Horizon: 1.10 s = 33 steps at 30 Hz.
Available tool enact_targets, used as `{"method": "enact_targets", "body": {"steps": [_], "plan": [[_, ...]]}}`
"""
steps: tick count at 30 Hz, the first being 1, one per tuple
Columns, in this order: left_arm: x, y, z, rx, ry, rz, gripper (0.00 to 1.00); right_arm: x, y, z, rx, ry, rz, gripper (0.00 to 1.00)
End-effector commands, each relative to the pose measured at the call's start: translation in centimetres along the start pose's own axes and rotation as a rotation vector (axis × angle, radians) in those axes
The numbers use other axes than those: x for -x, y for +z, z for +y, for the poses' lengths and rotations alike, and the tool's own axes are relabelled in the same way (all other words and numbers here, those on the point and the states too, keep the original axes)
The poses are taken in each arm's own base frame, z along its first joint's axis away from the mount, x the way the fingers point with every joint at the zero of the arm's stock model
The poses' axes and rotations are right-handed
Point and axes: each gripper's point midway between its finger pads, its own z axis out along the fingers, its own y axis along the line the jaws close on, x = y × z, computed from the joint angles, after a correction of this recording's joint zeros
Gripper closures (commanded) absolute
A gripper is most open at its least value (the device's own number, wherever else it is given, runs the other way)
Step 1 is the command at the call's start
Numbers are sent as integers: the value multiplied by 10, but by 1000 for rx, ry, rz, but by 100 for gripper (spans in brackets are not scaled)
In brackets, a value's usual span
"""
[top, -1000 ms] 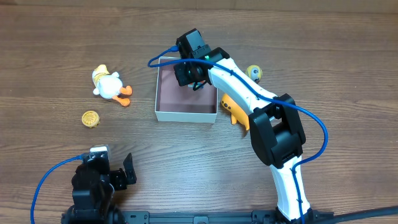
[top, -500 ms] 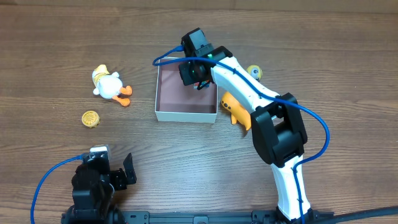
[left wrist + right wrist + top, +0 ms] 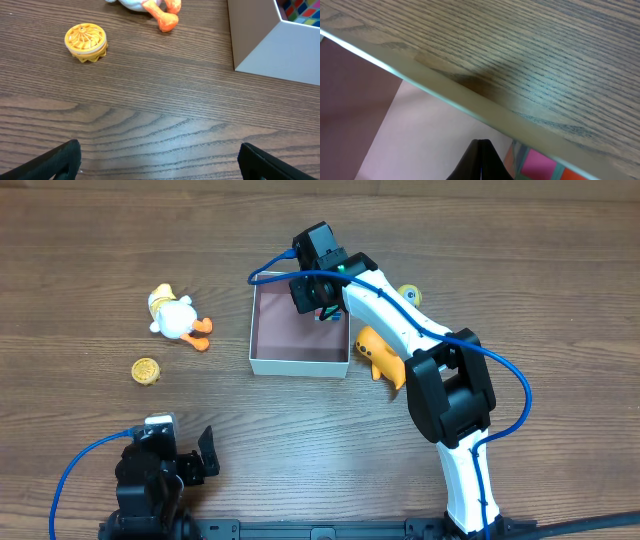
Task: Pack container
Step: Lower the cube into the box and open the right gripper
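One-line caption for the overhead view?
Right gripper shut above the container's far corner; duck toy, yellow disc, orange toy outside; left gripper open.

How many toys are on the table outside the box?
4. A white duck and a yellow disc left of the box; an orange toy and a small yellow toy right of it. The right arm may hide more.

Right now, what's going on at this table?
The right gripper, shut, hangs over the far corner of the container, where a multicoloured block lies inside. I cannot tell whether it grips the block. The left gripper is open at the near side, holding nothing. Outside the container are a white duck, a yellow disc, an orange toy beside its right wall, and a small yellow round toy.
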Motion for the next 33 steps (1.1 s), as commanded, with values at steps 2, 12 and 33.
{"method": "enact_targets", "body": {"steps": [2, 12, 33], "plan": [[1, 0, 1, 5, 19, -10, 0, 7, 0, -5, -25, -8, -16, 96], [1, 0, 1, 5, 19, -9, 0, 0, -2, -25, -48, 25, 14, 96], [1, 0, 1, 5, 19, -9, 0, 29, -25, 15, 24, -86, -46, 49]]}}
